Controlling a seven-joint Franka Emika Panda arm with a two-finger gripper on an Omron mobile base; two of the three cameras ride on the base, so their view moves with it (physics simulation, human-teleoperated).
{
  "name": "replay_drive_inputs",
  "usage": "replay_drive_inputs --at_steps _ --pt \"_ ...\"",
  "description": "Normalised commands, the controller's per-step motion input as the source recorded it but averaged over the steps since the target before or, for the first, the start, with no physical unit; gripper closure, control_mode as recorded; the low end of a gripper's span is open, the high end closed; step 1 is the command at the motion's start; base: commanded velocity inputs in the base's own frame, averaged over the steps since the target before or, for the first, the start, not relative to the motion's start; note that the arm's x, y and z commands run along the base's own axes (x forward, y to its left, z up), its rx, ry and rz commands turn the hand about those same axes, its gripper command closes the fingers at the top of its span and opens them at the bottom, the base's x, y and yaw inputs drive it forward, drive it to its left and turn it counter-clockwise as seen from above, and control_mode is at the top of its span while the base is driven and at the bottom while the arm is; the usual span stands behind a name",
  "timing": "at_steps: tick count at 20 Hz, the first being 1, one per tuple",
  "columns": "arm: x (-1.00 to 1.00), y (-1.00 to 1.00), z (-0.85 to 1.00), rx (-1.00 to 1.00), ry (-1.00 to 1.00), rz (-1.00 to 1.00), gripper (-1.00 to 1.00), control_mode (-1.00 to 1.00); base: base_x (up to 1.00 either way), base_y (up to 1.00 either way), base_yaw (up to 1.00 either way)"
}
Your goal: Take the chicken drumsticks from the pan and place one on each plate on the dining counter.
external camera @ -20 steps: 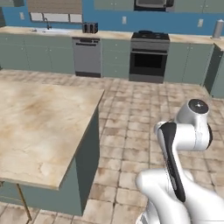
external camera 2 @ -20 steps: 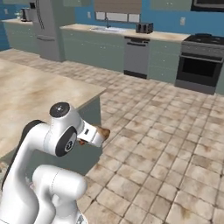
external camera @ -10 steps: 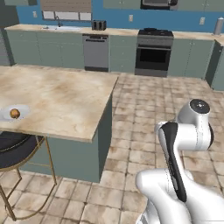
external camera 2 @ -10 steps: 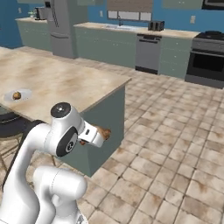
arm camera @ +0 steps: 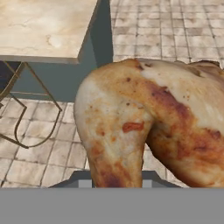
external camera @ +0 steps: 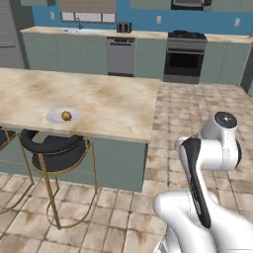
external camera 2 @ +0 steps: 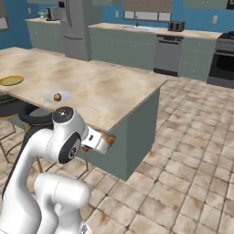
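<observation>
My gripper (external camera 2: 106, 140) is shut on a golden-brown chicken drumstick (arm camera: 148, 127), held out in front of the arm over the tiled floor, just off the near right corner of the dining counter (external camera 2: 109, 87). The held drumstick (external camera 2: 110, 138) covers the fingertips in the hand view. Another drumstick (external camera: 65, 115) lies on the pale grey-white plate (external camera: 53, 117) near the counter's front edge. The golden-yellow plate (external camera 2: 11, 80) sits farther left on the counter with nothing on it. The pan is out of view.
A black bar stool with gold legs (external camera: 57, 148) stands tucked under the counter's front edge. Along the back wall run cabinets, a dishwasher (external camera: 121, 54), a stove (external camera: 185, 54) and a fridge (external camera 2: 75, 27). Tiled floor (external camera 2: 183, 151) lies open to the right.
The base has driven, so the whole scene has shifted: the dining counter has slid right and the plates and stool have come into view. The drumstick stays in my shut gripper.
</observation>
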Motion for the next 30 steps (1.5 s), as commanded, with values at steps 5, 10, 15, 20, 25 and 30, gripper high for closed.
replay_drive_inputs --at_steps 5,10,15,20,25,30 --pt "0.00 0.00 0.00 0.00 0.00 0.00 1.00 1.00 0.01 1.00 -0.14" --pt "0.00 0.00 0.00 0.00 0.00 0.00 1.00 1.00 0.00 1.00 -0.28" --pt "0.00 0.00 0.00 0.00 0.00 0.00 1.00 1.00 0.00 1.00 -0.30" --pt "0.00 0.00 0.00 0.00 0.00 0.00 1.00 1.00 0.00 1.00 -0.26" --pt "0.00 0.00 0.00 0.00 0.00 0.00 1.00 1.00 0.00 1.00 -0.24" --pt "0.00 0.00 0.00 0.00 0.00 0.00 1.00 1.00 0.00 1.00 -0.18"
